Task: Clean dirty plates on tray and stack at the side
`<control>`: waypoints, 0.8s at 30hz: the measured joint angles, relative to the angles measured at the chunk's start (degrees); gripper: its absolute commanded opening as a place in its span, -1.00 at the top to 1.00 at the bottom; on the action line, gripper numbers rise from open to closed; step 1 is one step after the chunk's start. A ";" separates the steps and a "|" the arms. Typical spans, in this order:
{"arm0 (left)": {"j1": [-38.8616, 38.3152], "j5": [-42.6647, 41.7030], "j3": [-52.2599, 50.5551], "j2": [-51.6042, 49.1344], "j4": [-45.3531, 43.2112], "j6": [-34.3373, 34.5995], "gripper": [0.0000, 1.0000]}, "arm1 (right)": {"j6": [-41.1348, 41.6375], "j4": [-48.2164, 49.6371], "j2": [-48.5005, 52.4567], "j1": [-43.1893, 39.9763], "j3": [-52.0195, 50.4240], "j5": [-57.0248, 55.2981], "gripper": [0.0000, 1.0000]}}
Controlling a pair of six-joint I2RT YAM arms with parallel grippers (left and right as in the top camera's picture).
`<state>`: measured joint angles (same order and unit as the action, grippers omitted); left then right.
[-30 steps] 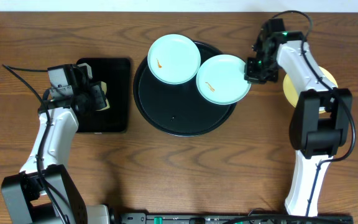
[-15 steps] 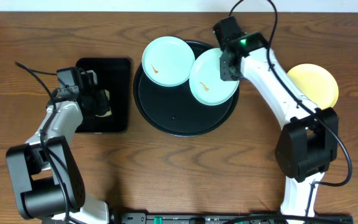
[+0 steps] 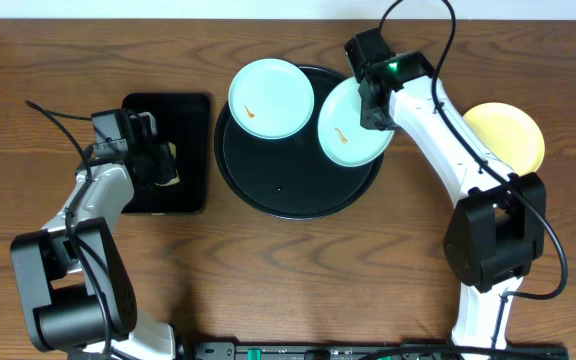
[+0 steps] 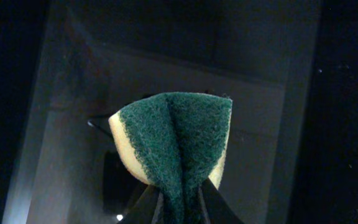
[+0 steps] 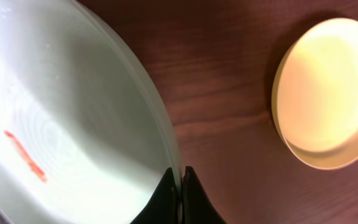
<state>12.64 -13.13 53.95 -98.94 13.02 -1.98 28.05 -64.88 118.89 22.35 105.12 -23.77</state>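
The round black tray [image 3: 288, 185] holds one of two pale turquoise plates with orange smears. One plate [image 3: 271, 97] lies at the tray's upper left. My right gripper [image 3: 375, 108] is shut on the rim of the other plate [image 3: 353, 125] above the tray's upper right; the right wrist view shows the fingers [image 5: 179, 186] pinching its edge [image 5: 73, 124]. A pale yellow bowl [image 3: 508, 135] lies on the table to the right [image 5: 325, 93]. My left gripper [image 3: 165, 165] is shut on a green and yellow sponge [image 4: 176, 140] over the rectangular tray.
A smaller rectangular black tray [image 3: 173, 120] lies left of the round tray. Bare wooden table [image 3: 298, 270] spreads in front of the trays.
My right arm rose and turned at the tray's upper right and shifted the gripped turquoise plate a little. The left arm moved slightly over the rectangular tray.
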 measured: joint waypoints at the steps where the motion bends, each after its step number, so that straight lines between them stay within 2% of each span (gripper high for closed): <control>1: 0.00 0.00 -0.20 -0.26 -0.66 0.00 0.72 | -0.15 -0.13 -0.02 0.00 0.02 0.00 0.97; 7: -0.02 -0.50 -0.68 -1.01 -2.64 0.02 0.72 | -1.57 -0.02 -1.53 0.00 -0.20 -0.11 0.97; 17: 0.00 -0.50 -0.70 -2.97 -3.26 0.02 0.71 | -6.73 -1.09 -16.09 0.00 -0.17 1.16 0.97; 24: 0.00 -1.01 -0.66 -3.61 -4.48 0.02 0.72 | -8.87 -3.28 -15.76 0.00 -0.20 1.79 0.97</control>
<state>12.64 -14.13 53.30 -102.54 8.54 -1.96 19.18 -68.16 103.13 22.35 104.92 -21.98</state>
